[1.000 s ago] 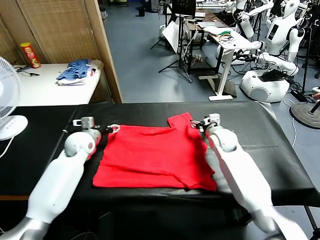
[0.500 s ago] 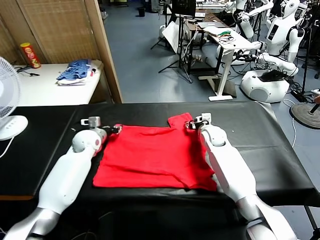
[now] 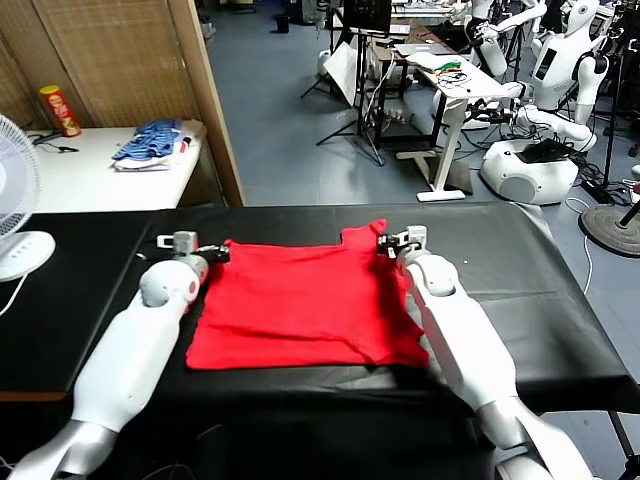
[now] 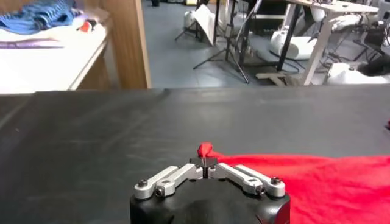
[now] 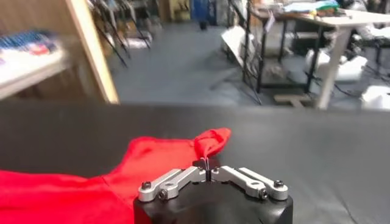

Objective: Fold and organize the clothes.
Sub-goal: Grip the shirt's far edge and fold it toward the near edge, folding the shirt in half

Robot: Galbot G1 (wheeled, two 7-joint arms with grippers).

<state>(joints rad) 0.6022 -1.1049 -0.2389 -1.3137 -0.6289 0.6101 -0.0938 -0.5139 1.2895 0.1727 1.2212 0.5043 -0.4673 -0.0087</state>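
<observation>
A bright red T-shirt (image 3: 300, 300) lies spread on the black table (image 3: 520, 270), plain side up. My left gripper (image 3: 222, 250) is shut on the shirt's far left corner; in the left wrist view a small red tuft (image 4: 205, 150) pokes out between its closed fingers (image 4: 203, 163). At the far right corner my right gripper (image 3: 385, 243) is shut on the fabric, and the right wrist view shows a red fold (image 5: 210, 141) pinched in that gripper (image 5: 207, 164). Both pinched corners look slightly lifted.
A white side table (image 3: 90, 175) at the back left carries a pile of blue striped clothes (image 3: 150, 142) and a red can (image 3: 61, 109). A white fan (image 3: 15, 200) stands at the left edge. A wooden partition (image 3: 205, 90) rises behind the table.
Both grippers have closed on the shirt's far corners. The far edge has been pulled straighter and slightly away from me, and the right sleeve bump is flatter.
</observation>
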